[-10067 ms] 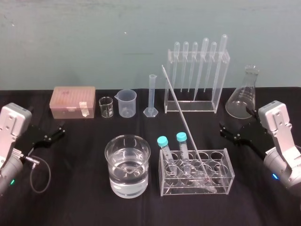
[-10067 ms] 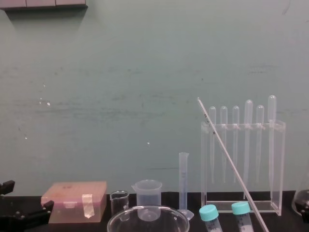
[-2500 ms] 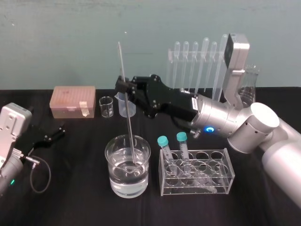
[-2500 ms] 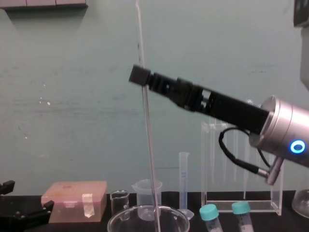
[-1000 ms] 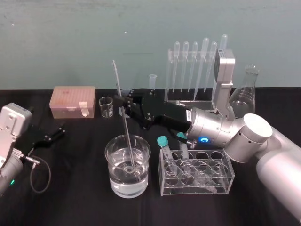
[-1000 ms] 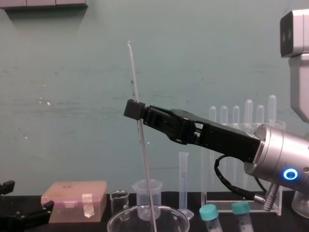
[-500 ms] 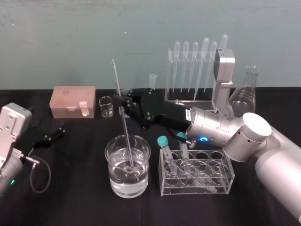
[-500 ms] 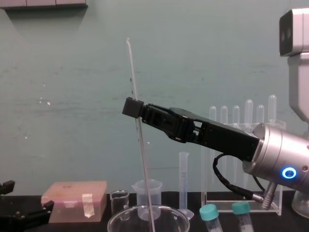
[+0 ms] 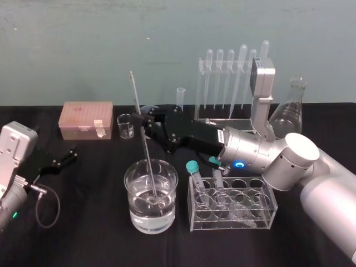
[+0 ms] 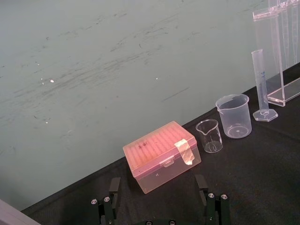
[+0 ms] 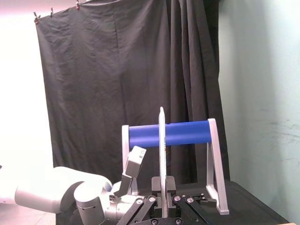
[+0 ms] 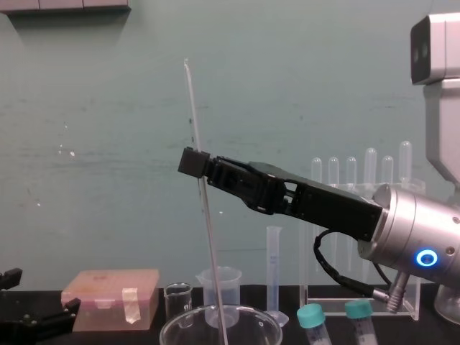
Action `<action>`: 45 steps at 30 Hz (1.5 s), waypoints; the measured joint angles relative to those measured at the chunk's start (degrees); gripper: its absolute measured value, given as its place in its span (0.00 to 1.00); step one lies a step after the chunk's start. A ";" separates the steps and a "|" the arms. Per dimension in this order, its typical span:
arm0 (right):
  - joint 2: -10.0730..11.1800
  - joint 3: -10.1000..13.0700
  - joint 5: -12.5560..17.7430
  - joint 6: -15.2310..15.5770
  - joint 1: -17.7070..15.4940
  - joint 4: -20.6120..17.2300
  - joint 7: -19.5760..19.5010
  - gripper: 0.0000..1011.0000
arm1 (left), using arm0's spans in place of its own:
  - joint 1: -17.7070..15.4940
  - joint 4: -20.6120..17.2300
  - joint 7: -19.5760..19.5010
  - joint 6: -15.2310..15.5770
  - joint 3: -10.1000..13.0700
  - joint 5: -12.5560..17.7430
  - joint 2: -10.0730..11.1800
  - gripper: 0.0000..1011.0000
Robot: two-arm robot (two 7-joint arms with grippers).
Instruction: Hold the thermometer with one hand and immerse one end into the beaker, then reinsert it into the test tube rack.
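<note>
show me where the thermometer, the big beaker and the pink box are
thermometer [image 9: 138, 100], head view, on the upper part of the thin rod.
beaker [image 9: 139, 219], head view, on the lower front glass wall.
pink box [image 9: 83, 118], head view, on the lid.

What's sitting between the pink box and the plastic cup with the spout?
A tiny clear glass beaker stands between the pink box and the spouted plastic cup, touching neither; the left wrist view shows it.

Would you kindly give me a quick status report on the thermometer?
Right gripper shut on thermometer, mid-shaft. Lower end in the beaker water, tilted. Left gripper open, parked at left. Capped tubes stand beside the beaker.
</note>
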 joint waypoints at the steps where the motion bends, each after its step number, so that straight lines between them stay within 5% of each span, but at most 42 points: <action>1: -0.01 -0.01 -0.01 0.02 0.01 0.01 0.01 0.06 | 0.00 0.00 0.00 0.00 0.00 0.00 0.00 1.00; 45: -0.64 -0.05 -0.14 -0.03 0.46 1.20 0.68 0.06 | 0.00 0.00 0.00 0.00 0.00 0.00 0.00 1.00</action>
